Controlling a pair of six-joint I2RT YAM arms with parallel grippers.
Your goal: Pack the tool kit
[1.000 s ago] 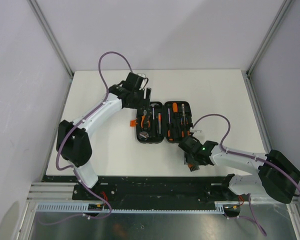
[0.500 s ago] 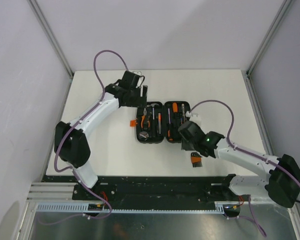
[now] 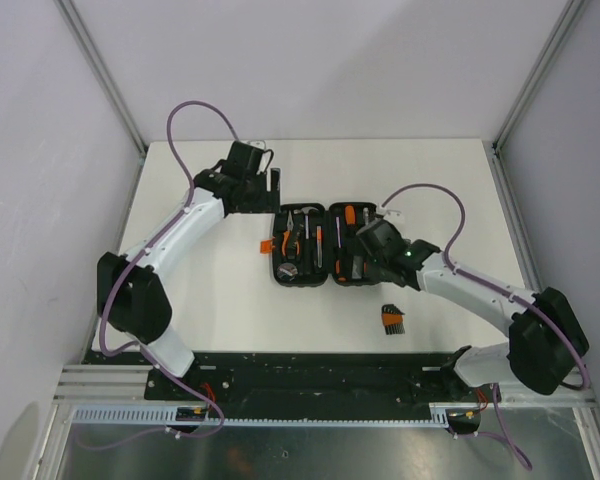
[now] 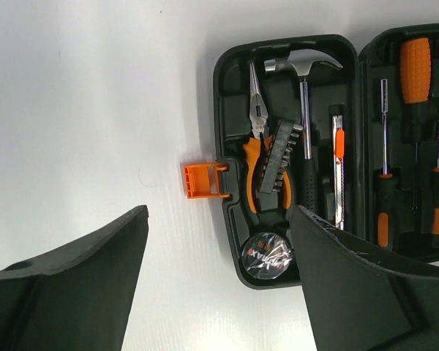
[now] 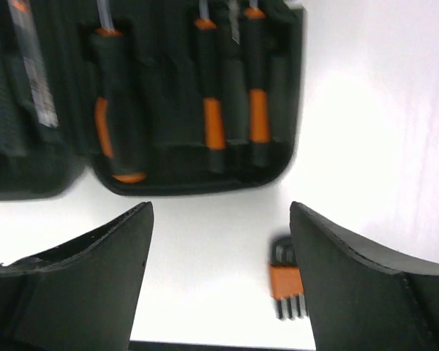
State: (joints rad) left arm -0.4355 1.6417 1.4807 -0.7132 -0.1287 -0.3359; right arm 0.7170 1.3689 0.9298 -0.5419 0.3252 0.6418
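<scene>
Packing looks part done from the top view. The tool kit [image 3: 325,244] lies open mid-counter [image 3: 210,300] with most slots filled, while a small black-and-orange hex-key set [image 3: 392,318] lies loose on the counter near the kit's near right corner. The left claw [image 3: 273,182] hangs beyond the kit's far left corner, and the right claw [image 3: 363,258] hovers over its right half.

From the left wrist, the left claw [image 4: 218,212] gapes wide and holds nothing. Below it are the orange latch [image 4: 203,180], pliers [image 4: 254,124], a hammer [image 4: 301,66] and a bit holder [image 4: 278,157] slanted across the pliers, perhaps unseated.

The right wrist view is blurred. The right claw [image 5: 221,208] is spread wide and empty, with screwdrivers [image 5: 212,110] ahead and the hex-key set [image 5: 285,281] just beside its right finger [image 5: 366,292]. The next move probably calls for this claw to descend on that set and pinch it.
</scene>
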